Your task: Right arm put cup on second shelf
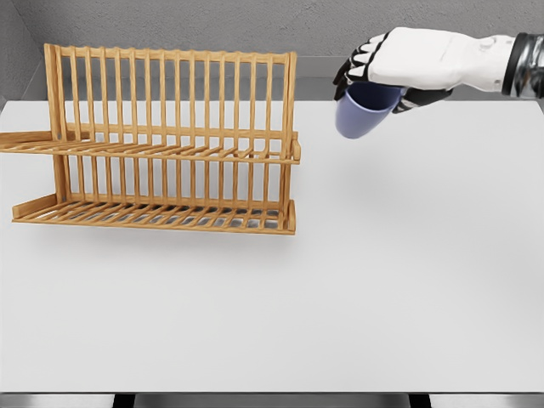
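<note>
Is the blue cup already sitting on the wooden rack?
No, the right hand holds the blue cup in the air, well right of the wooden rack.

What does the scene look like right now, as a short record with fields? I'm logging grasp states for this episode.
right hand: raised, right of the rack, fingers closed around the cup
cup: blue, held in the air, tilted, clear of the table
rack: wooden, two slatted shelves, on the table's left half, nothing on either shelf
table: white, bare around the rack
left arm: not in view
task status: cup not yet on a shelf
</note>
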